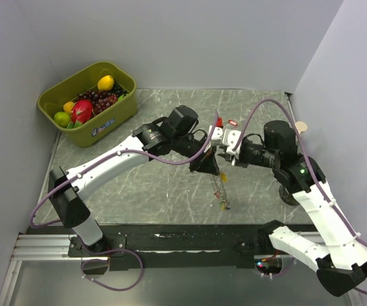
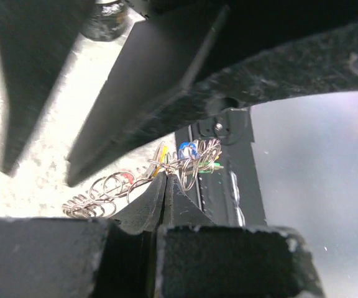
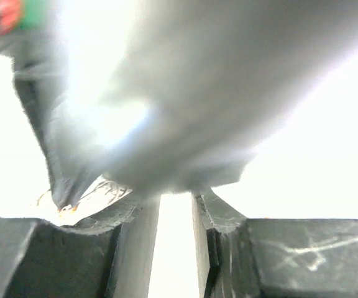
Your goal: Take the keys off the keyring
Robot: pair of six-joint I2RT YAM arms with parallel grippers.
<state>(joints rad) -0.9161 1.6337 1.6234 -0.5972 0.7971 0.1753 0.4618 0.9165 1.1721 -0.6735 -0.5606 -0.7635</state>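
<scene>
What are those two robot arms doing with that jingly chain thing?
The left claw is pinched shut on the keyring, so it dangles above the table. Little coloured keys hang on it. The right claw is close beside it with its jaws apart, holding nothing.

From above you get soft, even light on the table [image 1: 139,191], with only faint shadows just beside the keyring [image 1: 220,190]. In your left wrist view the keyring is fairly sharp, yet the surface left of it is washed out and the shapes above it are black. Your right wrist view burns white around the keyring, and a grey blur above it fills the frame.
</scene>
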